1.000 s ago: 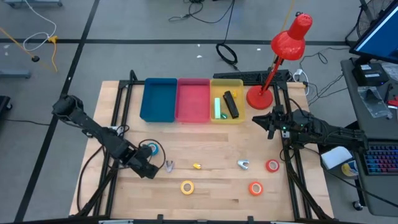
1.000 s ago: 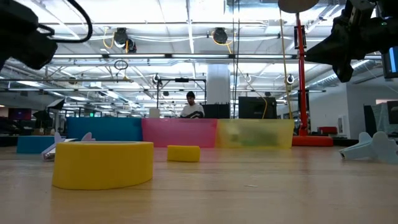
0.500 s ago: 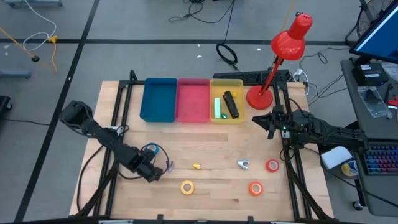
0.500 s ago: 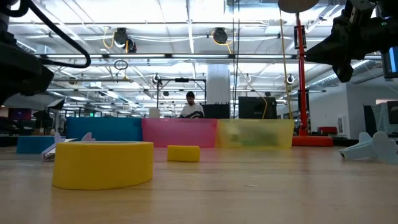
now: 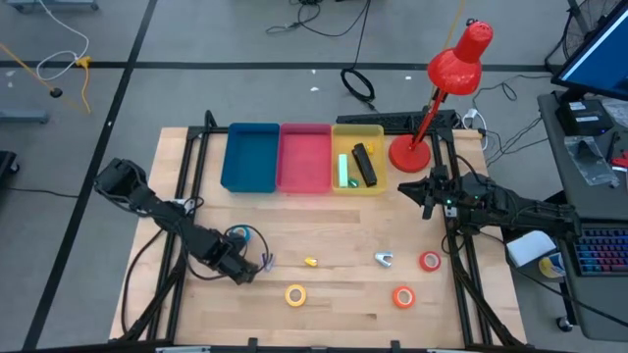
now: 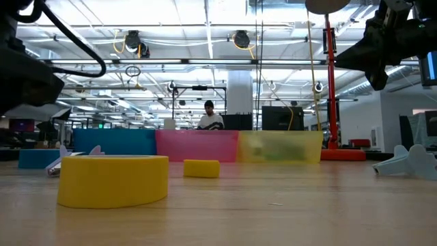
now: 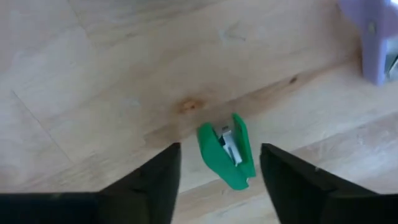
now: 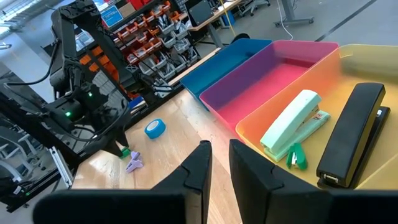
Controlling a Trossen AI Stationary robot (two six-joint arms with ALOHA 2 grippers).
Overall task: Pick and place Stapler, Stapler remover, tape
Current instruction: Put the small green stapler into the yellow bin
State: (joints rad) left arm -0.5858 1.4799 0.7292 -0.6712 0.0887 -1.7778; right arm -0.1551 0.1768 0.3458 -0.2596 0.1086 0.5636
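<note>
My left gripper (image 7: 221, 183) (image 5: 238, 272) is open and points down at the table's near-left part. Its fingers stand on either side of a small green staple remover (image 7: 227, 149) that lies flat on the wood, without touching it. A lilac staple remover (image 7: 373, 43) (image 5: 267, 261) lies beside it. The blue tape (image 5: 238, 235), yellow tape (image 5: 295, 294) (image 6: 113, 179), red tape (image 5: 430, 261) and orange-red tape (image 5: 403, 296) lie flat. A green stapler (image 8: 292, 127) and a black stapler (image 8: 349, 134) lie in the yellow bin (image 5: 358, 181). My right gripper (image 8: 221, 165) (image 5: 412, 191) waits near the lamp with only a narrow slit between its fingers.
Blue bin (image 5: 250, 157), pink bin (image 5: 305, 157) and the yellow bin stand in a row at the far edge. A red desk lamp (image 5: 410, 152) stands at the far right. A small yellow piece (image 5: 310, 263) and a silvery staple remover (image 5: 384, 259) lie mid-table.
My left gripper has moved a little toward the table's near edge and downward, settling over the green staple remover. Nothing on the table has shifted.
</note>
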